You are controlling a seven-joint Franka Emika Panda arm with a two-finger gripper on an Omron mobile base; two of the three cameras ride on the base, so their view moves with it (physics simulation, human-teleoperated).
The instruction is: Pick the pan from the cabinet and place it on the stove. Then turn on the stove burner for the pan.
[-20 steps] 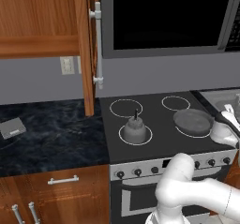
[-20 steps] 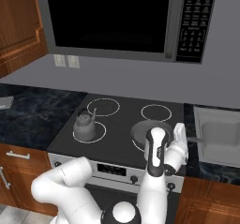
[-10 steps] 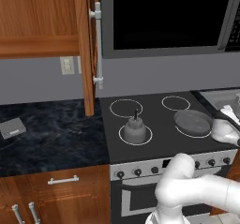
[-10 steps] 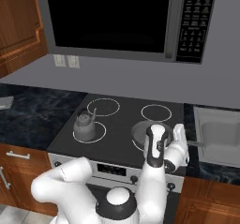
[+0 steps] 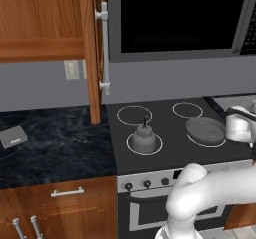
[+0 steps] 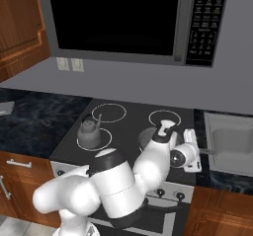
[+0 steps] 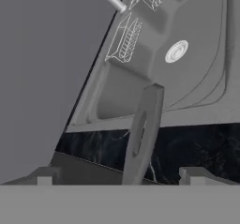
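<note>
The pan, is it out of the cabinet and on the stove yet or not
On the stove. The pan sits flat on the front right burner ring of the black cooktop, beside the kettle; the open cabinet door hangs left of it.

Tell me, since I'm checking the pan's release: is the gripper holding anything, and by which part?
Nothing. The gripper is open; the pan sits on the stove, its handle loose between the fingertips.

The round shallow dark-grey metal pan sat flat on the black glass stove, over its four-o'clock white ring burner.
</note>
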